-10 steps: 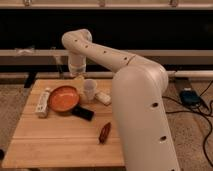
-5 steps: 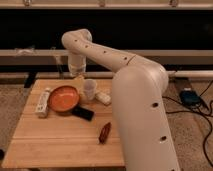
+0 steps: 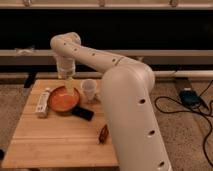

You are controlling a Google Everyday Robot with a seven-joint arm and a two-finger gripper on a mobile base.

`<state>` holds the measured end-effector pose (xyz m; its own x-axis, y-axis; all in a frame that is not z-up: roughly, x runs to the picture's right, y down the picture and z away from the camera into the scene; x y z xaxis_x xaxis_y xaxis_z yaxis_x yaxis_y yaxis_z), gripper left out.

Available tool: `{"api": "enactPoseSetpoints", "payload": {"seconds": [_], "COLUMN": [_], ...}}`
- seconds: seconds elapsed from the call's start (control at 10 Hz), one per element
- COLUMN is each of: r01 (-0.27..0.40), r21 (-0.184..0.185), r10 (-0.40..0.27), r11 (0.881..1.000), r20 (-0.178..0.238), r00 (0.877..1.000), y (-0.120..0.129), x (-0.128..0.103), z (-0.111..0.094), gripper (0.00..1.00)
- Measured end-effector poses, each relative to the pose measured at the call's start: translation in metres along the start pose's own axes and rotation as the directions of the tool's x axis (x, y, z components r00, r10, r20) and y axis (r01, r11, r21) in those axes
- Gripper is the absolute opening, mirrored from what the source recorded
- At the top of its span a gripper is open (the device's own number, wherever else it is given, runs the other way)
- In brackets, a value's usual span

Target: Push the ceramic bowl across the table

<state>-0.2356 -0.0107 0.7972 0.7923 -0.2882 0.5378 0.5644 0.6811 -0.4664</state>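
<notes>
The ceramic bowl (image 3: 62, 100), wide, shallow and orange with a darker rim, sits at the back left of the light wooden table (image 3: 55, 142). My gripper (image 3: 69, 86) hangs down from the white arm (image 3: 90, 55) and is well above the bowl. It does not touch the bowl. The arm's large body hides the table's right side.
A small white cup (image 3: 88, 90) stands right of the bowl. A black flat object (image 3: 82, 113) lies at the bowl's front right. A white oblong item (image 3: 42, 102) lies left of it. A reddish-brown object (image 3: 103, 133) lies near the front. Cables (image 3: 192, 100) lie on the floor at right.
</notes>
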Motion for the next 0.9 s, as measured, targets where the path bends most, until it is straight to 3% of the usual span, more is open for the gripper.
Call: {"api": "enactPoseSetpoints", "payload": {"seconds": [0.1,0.3,0.5,0.9], "r01": [0.015,0.031,0.048,0.075], "r21": [-0.009,-0.038,-0.067,-0.113], "r10": [-0.015,-0.031,-0.049,-0.079], "r11": [1.0,0.999,0.997,0.991], "r20": [-0.003,-0.009,-0.019,-0.026], "r00": [1.0,0.999,0.999,0.997], "y": [0.0,0.003,0.004,0.007], "x": [-0.005,-0.003,0.001,0.011], "z": [0.012,0.036,0.06,0.084], "gripper": [0.78,0.63,0.41,0.03]}}
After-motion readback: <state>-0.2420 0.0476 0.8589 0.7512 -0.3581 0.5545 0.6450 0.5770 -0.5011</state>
